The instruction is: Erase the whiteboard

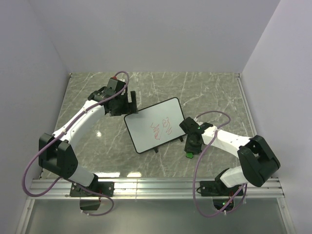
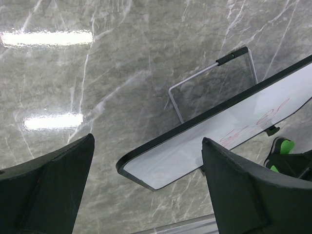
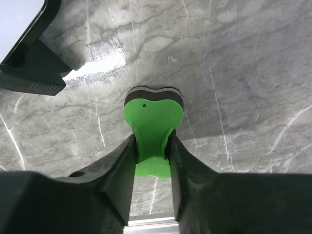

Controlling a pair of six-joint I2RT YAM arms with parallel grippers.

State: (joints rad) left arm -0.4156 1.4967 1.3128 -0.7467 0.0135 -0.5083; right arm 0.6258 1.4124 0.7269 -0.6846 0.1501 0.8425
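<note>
From above, the whiteboard [image 1: 155, 126] stood near the middle of the counter [image 1: 219, 92], tilted back, with red scribbles [image 1: 162, 127] on the right half of its face. The left pincer [image 1: 128, 104] sat at the board's far-left corner. The right pincer [image 1: 190, 144] hung low just off the board's near-right corner, with a green eraser [image 1: 188, 155] showing at its tip and not yet on the writing.

In the left wrist view, that pincer was spread wide and held nothing. The board's rounded corner lay in the gap beyond its fingers, and I could not tell whether either finger touched the frame. Behind the board a thin wire prop [image 2: 213, 80] held it up.

In the right wrist view, the pincer was closed tight on the eraser's narrow waist, with the felt end pointing away over bare counter. A black foot [image 3: 31, 78] of the board sat at the upper left.

The main risk I judged was the board itself. It rested on a slim prop and small feet, so a firm wipe could tip or skid it unless the left pincer braced the corner first. Closing on that corner off-centre could also knock it. The eraser was gripped by its waist and might twist under pressure and smear rather than clean.
</note>
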